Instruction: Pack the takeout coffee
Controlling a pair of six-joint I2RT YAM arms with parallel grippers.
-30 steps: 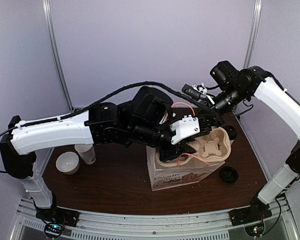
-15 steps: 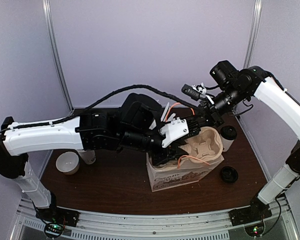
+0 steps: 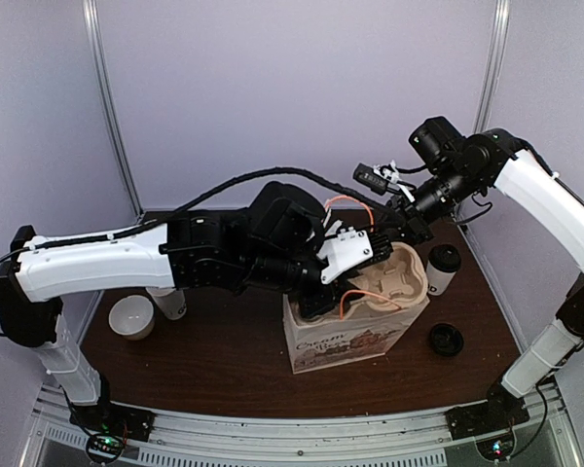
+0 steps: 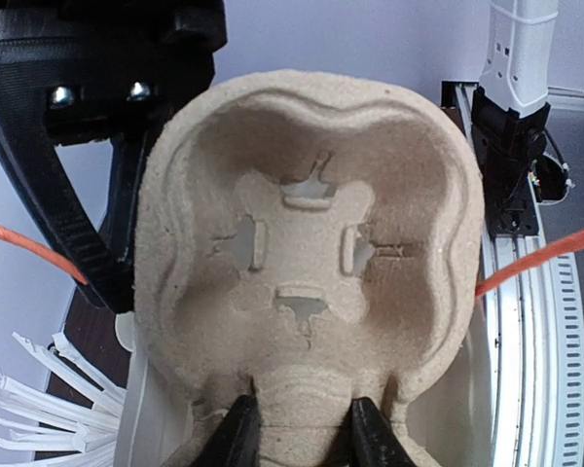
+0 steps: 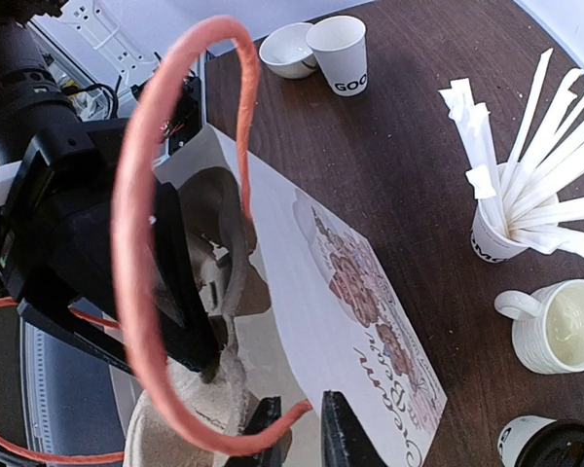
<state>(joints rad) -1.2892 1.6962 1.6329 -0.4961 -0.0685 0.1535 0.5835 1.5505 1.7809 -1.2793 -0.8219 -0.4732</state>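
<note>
Pulp carrier (image 4: 311, 195) gripped at near rim by left gripper (image 4: 300, 435); right gripper (image 5: 300, 428) opens at bag (image 5: 360, 292) edge. Right wrist alone shows mug (image 5: 555, 326), stick-filled cup (image 5: 496, 233); top view alone, loose lid (image 3: 446, 339).

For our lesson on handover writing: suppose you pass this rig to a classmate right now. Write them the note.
Left gripper: shut on the pulp carrier, held tilted at the mouth of the paper bag.
Right gripper: opening at the bag's rim.
Lidded cup: stands right of the bag.
Open cup: far left, beside the small bowl.
Loose black lid: near right of the bag.
Done: nothing packed; the carrier is empty.
Left: seat the carrier, lid the open cup, load both cups.
</note>
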